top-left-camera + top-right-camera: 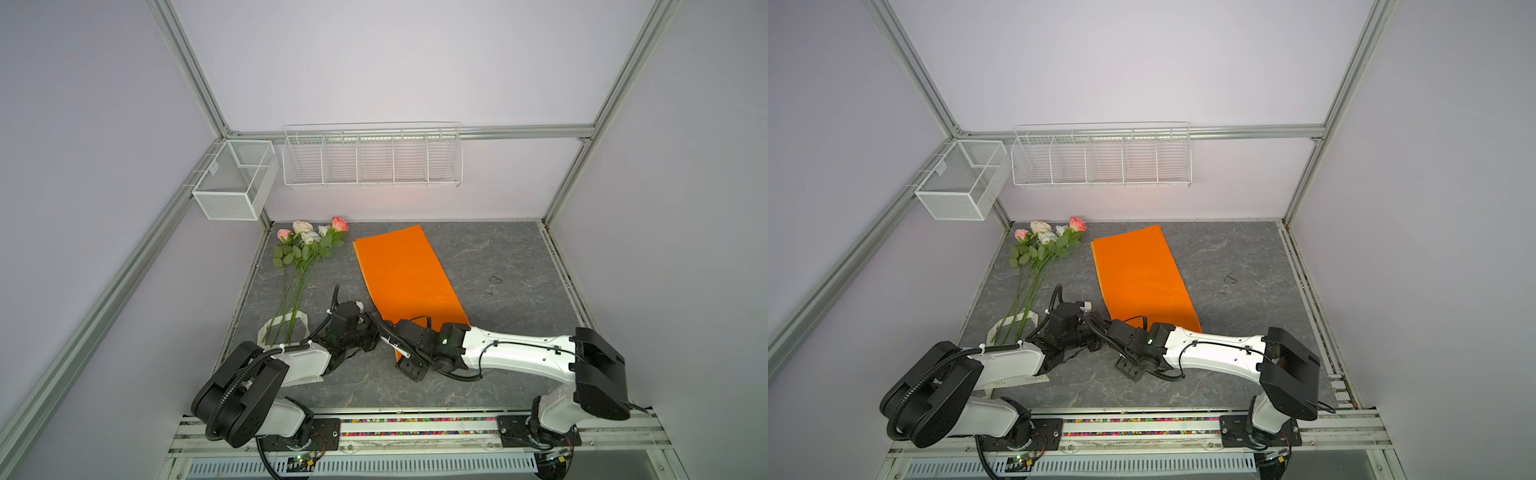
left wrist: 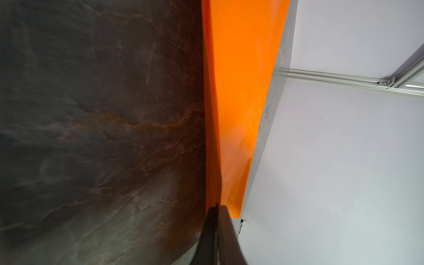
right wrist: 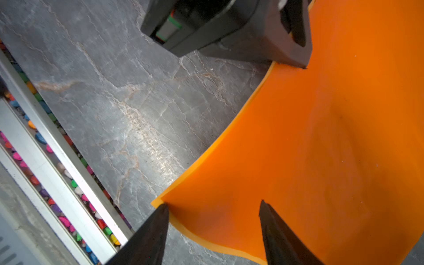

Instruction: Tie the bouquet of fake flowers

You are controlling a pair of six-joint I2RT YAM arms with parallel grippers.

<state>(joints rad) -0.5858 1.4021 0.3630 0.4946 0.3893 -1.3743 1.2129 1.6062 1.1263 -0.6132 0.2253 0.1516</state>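
Observation:
The bouquet of fake flowers (image 1: 309,241) (image 1: 1045,241), pink, cream and white roses, lies untied at the table's back left, with its long stems running toward the front. A sheet of orange paper (image 1: 405,274) (image 1: 1138,274) (image 2: 238,91) (image 3: 321,149) lies beside it. My left gripper (image 2: 216,207) (image 1: 374,332) is shut on the sheet's left edge, which is lifted and curled. At the sheet's near corner my right gripper (image 3: 213,204) (image 1: 397,345) stands open, one fingertip (image 3: 164,208) at the corner and the other over the paper.
A cream ribbon with lettering (image 1: 266,330) (image 1: 1017,380) loops under the stem ends at front left. A wire rack (image 1: 372,156) and a mesh basket (image 1: 232,183) hang on the walls. A rail of coloured pebbles (image 3: 57,165) runs along the front edge.

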